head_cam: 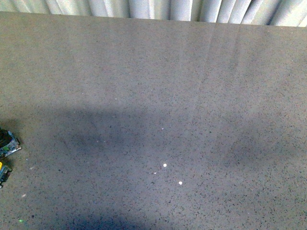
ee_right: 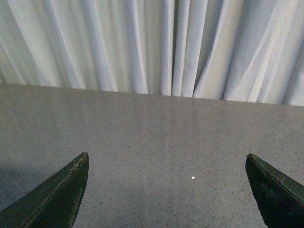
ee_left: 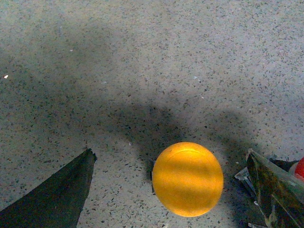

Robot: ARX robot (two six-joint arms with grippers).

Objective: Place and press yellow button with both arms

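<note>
Left end effector [ee_left: 168, 153] released, straddling my target, the round orange-yellow domed button [ee_left: 187, 179] on grey speckled worktop [ee_left: 142, 57], ready for pickup.

The grey speckled stone-look worktop [head_cam: 158, 72] appears matt and finely grainy, the round orange-yellow domed button cap [ee_left: 187, 179] smooth plastic with a soft sheen, the white pleated curtain [ee_right: 142, 42] soft matt cloth.

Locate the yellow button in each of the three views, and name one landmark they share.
Front view: no round yellow cap shows; only small dark parts at the left edge.
Left wrist view: the yellow button stands on the tabletop, between the left gripper's open fingers.
Right wrist view: not in it.
Shared landmark: the grey speckled tabletop.
</note>
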